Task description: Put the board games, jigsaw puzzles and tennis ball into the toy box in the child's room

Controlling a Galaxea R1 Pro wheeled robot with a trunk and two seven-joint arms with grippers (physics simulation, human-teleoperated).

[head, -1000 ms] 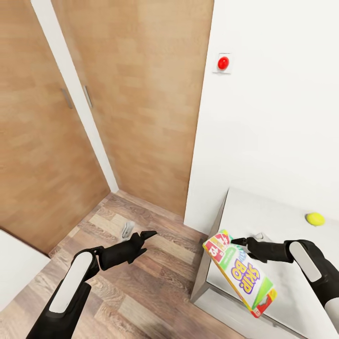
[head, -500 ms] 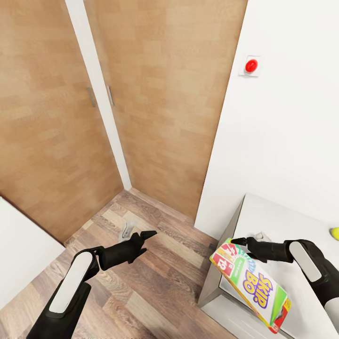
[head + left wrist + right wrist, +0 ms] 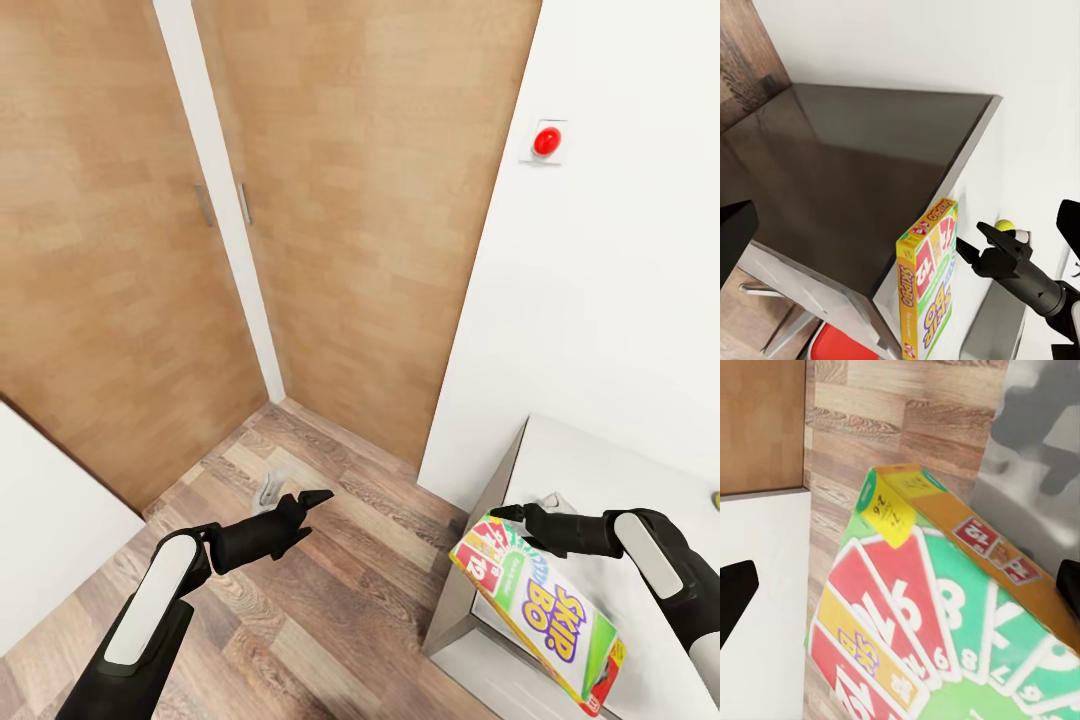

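Board game (image 3: 540, 605) clenched in right hand (image 3: 510, 516), carried over worktop (image 3: 560, 460) corner; left hand (image 3: 310, 497) released, empty. Next: locating toy box, lowering inside.

Board game (image 3: 540, 612) cover: "SKIP-BO"; card numbers 12, 10.

A yellow-green board game (image 3: 540, 610), a flat box printed "SKIP-BO" with fanned numbered cards on its cover, hangs tilted in the air, its upper corner pinched by the right tool (image 3: 500, 513). It slants down over the corner of the pale grey table (image 3: 600, 480). In the left wrist view, the small yellow-green tennis ball (image 3: 1004, 224) lies on the table beyond the box.
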